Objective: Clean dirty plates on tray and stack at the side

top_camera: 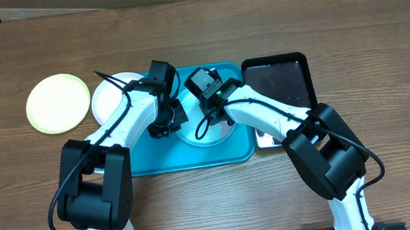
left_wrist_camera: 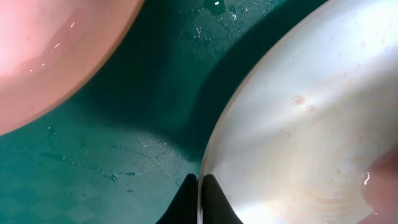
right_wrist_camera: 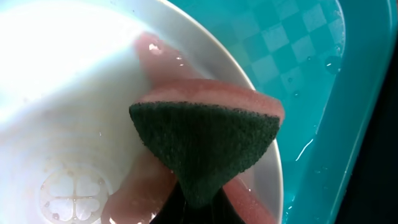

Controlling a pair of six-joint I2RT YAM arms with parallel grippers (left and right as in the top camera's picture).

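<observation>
A white plate [top_camera: 208,134] lies on the turquoise tray [top_camera: 193,155]. My left gripper [top_camera: 165,124] is shut on the plate's left rim; in the left wrist view the fingertips [left_wrist_camera: 199,184] pinch the rim of the wet plate [left_wrist_camera: 298,137]. My right gripper [top_camera: 210,117] is shut on a pink sponge with a dark green scrub face [right_wrist_camera: 205,137] and presses it onto the plate [right_wrist_camera: 74,93]. Another white plate [top_camera: 112,98] overlaps the tray's left end, partly under my left arm. A yellow-green plate [top_camera: 57,103] lies further left.
A narrow glossy black tray [top_camera: 282,80] stands right of the turquoise tray. Water drops lie on the tray floor [left_wrist_camera: 143,99]. The raised tray rim [right_wrist_camera: 348,112] runs close to the plate's right edge. Both arms cross over the tray's middle.
</observation>
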